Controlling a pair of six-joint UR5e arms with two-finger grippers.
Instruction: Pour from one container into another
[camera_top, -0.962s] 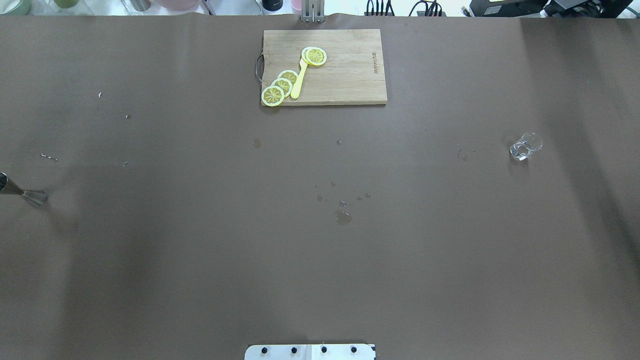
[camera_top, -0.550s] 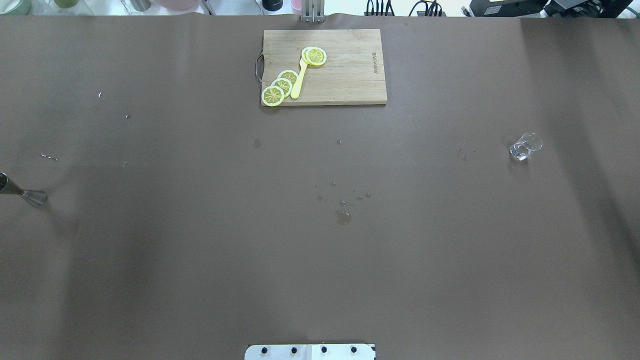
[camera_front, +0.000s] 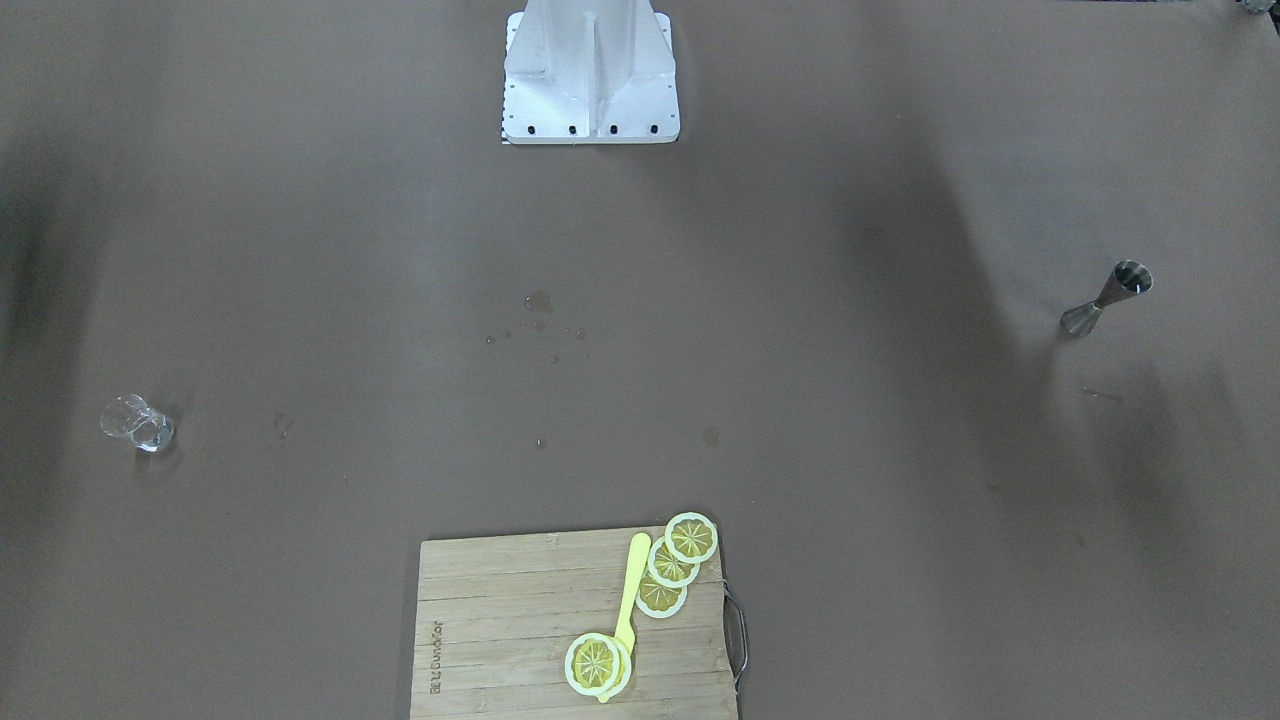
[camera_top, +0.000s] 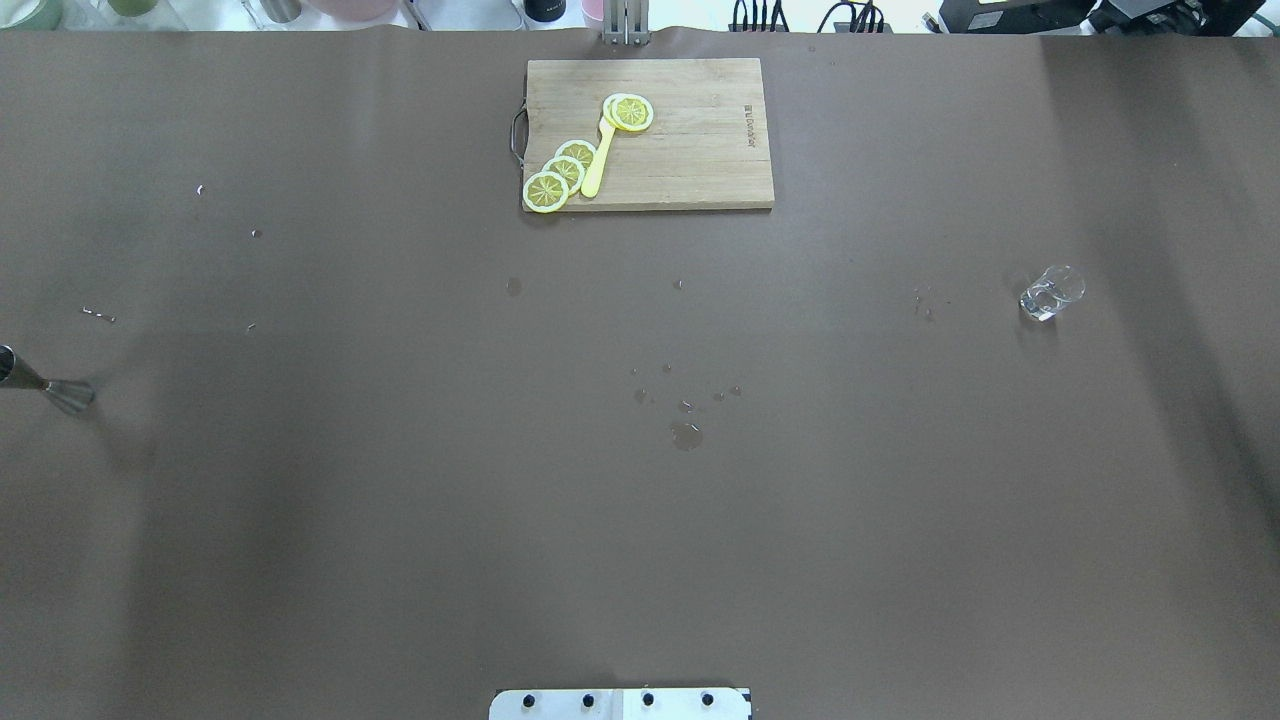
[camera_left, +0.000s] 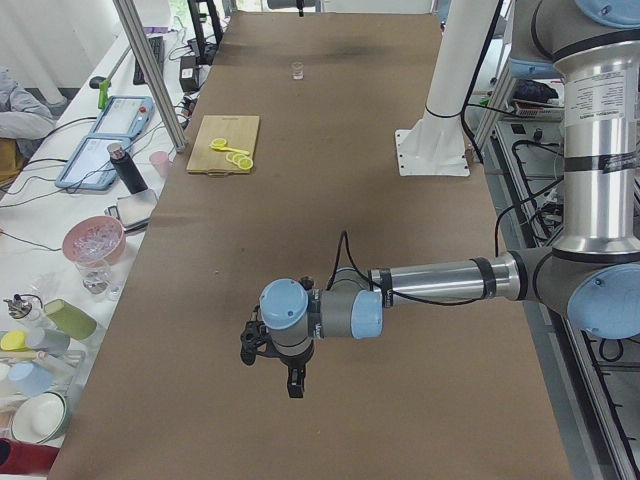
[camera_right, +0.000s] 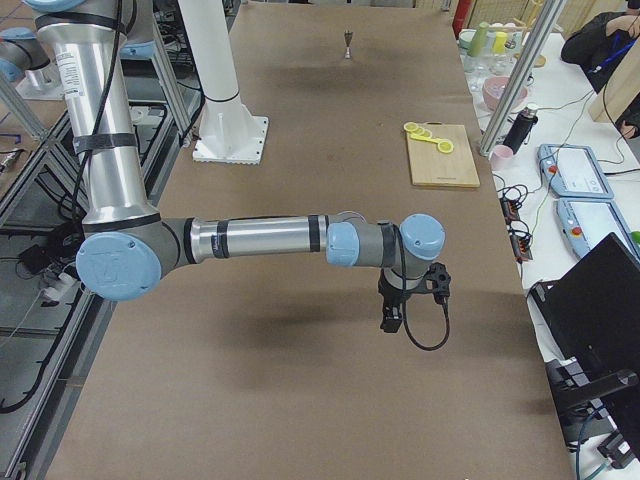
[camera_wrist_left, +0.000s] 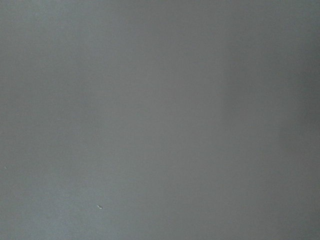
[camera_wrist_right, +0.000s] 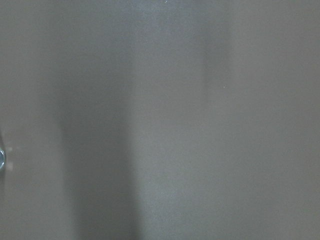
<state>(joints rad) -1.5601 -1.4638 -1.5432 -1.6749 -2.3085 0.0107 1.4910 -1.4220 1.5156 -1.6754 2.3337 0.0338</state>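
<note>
Glass and jigger upright at opposite ends of the counter (camera_top: 400, 550), neither one held.

Glass (camera_top: 1051, 292): small, clear, colourless, short, thick base, on the robot's right side, few wet specks just beside it. Jigger (camera_top: 50, 382): slim steel hourglass, narrow waist, on the far left, top cone cut by the overhead view's edge. The two are well apart. Left end effector (camera_left: 290, 375) points down over bare counter; seen only from the side, fingers apart or together cannot tell. Right end effector (camera_right: 395, 315) likewise, cannot tell. Wooden cutting board (camera_top: 650, 133) at the far middle carries lemon slices (camera_top: 560, 172) and a yellow knife (camera_top: 598, 160). Wet drops (camera_top: 686, 434) mid-counter.
</note>
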